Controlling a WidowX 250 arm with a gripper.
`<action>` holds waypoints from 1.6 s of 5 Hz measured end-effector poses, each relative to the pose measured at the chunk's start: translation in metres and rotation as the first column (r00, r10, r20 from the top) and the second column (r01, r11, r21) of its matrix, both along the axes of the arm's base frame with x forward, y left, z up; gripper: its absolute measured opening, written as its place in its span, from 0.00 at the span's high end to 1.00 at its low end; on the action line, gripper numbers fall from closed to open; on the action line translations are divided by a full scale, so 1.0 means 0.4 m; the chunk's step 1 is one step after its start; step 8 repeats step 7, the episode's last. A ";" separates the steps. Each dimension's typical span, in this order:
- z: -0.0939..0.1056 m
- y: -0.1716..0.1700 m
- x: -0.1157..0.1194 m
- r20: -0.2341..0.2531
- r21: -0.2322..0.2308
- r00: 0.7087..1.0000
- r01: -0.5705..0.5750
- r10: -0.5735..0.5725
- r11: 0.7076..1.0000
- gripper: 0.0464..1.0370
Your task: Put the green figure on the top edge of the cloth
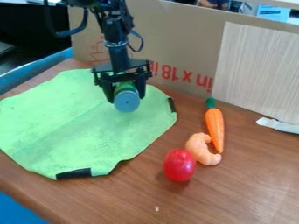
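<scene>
While the black pincer [126,99] is hanging over the upper right part of the cloth, its two fingers are closing in on both sides of the green figure [126,103], gripping it. The figure, a cylinder with a blue-grey round end, is pointing that end toward the camera, near the top edge of the cloth; whether it is touching the fabric, one cannot tell. Beneath, the bright green cloth [70,118] is lying spread on the wood-grained table [251,183], its rim bearing a black strip [172,104] at right and another black strip [73,173] at the bottom. Farther right, an orange carrot [215,127] is lying with its green top pointing away; a curved, pale orange piece [200,149] is resting just beside its tip, and a red, rounded object [179,165] is sitting just beside that piece. Behind, a cardboard panel [175,43] is standing upright.
</scene>
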State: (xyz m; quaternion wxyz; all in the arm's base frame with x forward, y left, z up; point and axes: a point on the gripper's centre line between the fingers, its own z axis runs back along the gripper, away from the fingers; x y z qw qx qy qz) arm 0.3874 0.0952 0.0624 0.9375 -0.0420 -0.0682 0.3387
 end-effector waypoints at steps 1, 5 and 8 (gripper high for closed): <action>-0.015 0.014 0.009 -0.004 -0.004 1.000 -0.015 0.015 1.000 0.15; -0.007 -0.003 0.030 -0.015 -0.001 1.000 -0.004 0.004 1.000 0.04; 0.096 -0.051 0.020 -0.002 0.044 1.000 0.012 -0.012 0.999 0.04</action>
